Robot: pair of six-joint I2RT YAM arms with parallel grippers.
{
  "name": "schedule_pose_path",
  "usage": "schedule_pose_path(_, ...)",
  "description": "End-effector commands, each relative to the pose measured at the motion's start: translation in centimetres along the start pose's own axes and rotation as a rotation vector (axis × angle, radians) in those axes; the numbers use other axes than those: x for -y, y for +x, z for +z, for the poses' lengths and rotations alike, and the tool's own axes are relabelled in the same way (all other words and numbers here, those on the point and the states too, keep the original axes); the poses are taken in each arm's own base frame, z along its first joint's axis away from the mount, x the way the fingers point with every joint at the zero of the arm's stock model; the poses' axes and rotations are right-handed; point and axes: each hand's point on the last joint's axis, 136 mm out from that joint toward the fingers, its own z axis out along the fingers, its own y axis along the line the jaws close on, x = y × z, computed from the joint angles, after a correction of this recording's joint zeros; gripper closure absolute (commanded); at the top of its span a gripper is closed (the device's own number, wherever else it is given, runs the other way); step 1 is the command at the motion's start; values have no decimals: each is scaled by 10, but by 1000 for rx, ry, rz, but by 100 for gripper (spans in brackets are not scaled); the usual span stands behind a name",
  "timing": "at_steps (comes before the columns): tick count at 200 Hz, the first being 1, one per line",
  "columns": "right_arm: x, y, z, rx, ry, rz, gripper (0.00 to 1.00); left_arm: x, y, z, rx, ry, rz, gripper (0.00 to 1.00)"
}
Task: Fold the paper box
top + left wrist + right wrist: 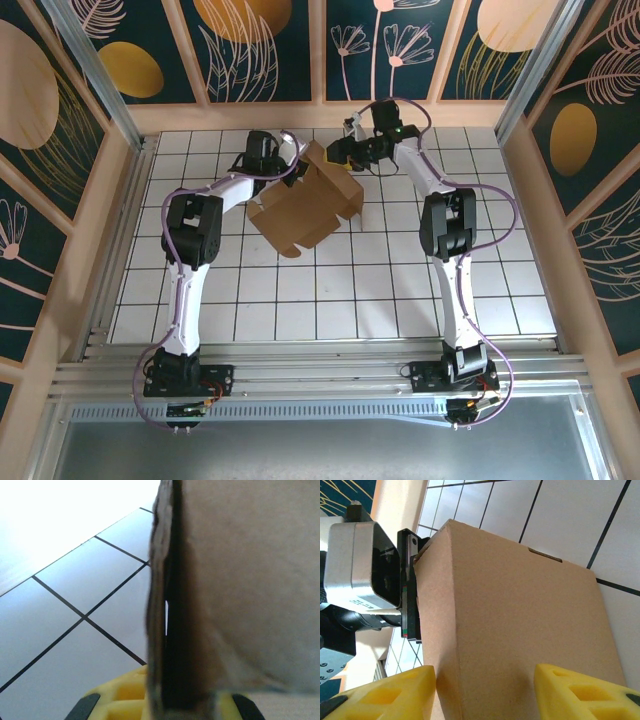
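Cardboard first: the paper box [305,205] is half-formed, a brown shell that looks tipped up off the white tiled counter [400,290], left of centre toward the back wall. From above it reads as nearly square, so I can't name a true long axis. It sits on the diagonal to the tile lines, one corner pointing at the back wall and the opposite one toward my bases. Whether that near corner touches the tiles I can't tell.

The line that matters is a folded ridge where a narrow side panel meets a broad one. In my right wrist view it runs lengthwise from the far corner straight down into the gap of my right claw [482,690]. That claw stands partly open astride the ridge, one yellow finger just beside the narrow panel and the other in front of the broad one. It has hold of nothing that I can make out.

My left claw [172,705] is clamped tight on a thin edge of the sheet, seen end-on between its yellow fingers. Both claws work the box's far end, close together. The left one anchors it, so I judge the fold falls to the right, squeezing across that ridge rather than along it.
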Motion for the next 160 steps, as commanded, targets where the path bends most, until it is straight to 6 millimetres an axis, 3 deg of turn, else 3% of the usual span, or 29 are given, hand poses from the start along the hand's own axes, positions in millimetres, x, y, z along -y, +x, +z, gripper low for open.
schedule_pose_path(1,17,13,10,-29,22,52,45,5,-17,9,60,8,-6,99)
schedule_pose_path(18,18,14,12,-29,15,66,48,10,-15,13,41,7,20,98)
schedule_pose_path(49,18,15,15,-27,-3,90,50,1,-13,21,7,-38,16,97)
schedule_pose_path(80,18,16,19,-31,-32,108,50,5,-14,29,0,-27,33,87)
schedule_pose_path(116,20,18,21,-30,-45,131,51,5,-18,32,18,-18,39,99)
schedule_pose_path(142,20,16,20,-23,-43,133,51,6,-20,34,25,-18,45,99)
schedule_pose_path(152,19,16,19,-21,-43,133,51,7,-21,34,31,-16,46,96)
schedule_pose_path(160,19,14,18,-17,-41,131,51,8,-24,33,39,-12,44,87)
